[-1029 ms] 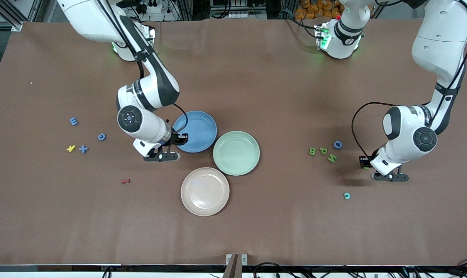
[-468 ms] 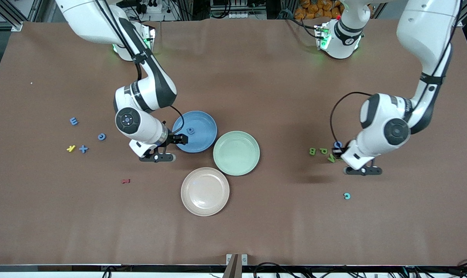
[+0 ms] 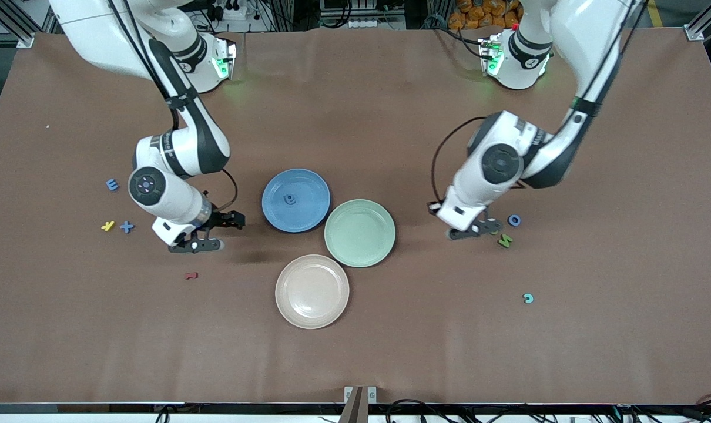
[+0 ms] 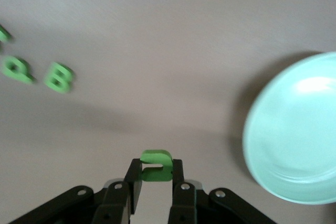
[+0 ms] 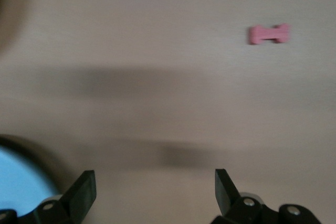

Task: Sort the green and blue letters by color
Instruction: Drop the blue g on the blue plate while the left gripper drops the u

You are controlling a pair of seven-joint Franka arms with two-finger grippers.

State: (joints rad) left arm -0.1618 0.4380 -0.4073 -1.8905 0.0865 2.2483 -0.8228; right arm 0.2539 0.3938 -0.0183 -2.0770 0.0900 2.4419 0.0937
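Left wrist view: a green letter [image 4: 156, 164] is seen pinched between the fingers of the left gripper [image 4: 155, 183], which are pressed onto most of the piece, only its top edge standing proud of the fingertips. It is carried in the air over bare table [image 3: 391, 117], with the green plate [image 4: 294, 129] off to one side and three more green letters [image 4: 37, 74] lying flat on the cloth. In the front view the left gripper [image 3: 470, 229] is placed between the green plate [image 3: 359, 232] and a small group at the left arm's end: a green letter [image 3: 505, 239] and a blue ring-shaped letter [image 3: 514, 220].

The right gripper [image 3: 229, 220] is held with its fingers spread and nothing between them, over the table beside the blue plate [image 3: 295, 200], in which one blue letter [image 3: 289, 200] already lies. Blue letters [image 3: 119, 205] remain toward the right arm's end, next to a yellow letter [image 3: 107, 225].

Several risks can be judged. The piece could be twisted or dropped short of the plate. A release made at the rim could let it bounce out. The two arms could be brought too close around the touching plates. The yellow letter, or the dark red letter [image 3: 191, 275], could be picked up by mistake, and the teal letter [image 3: 527, 298] could be misjudged as blue or green.
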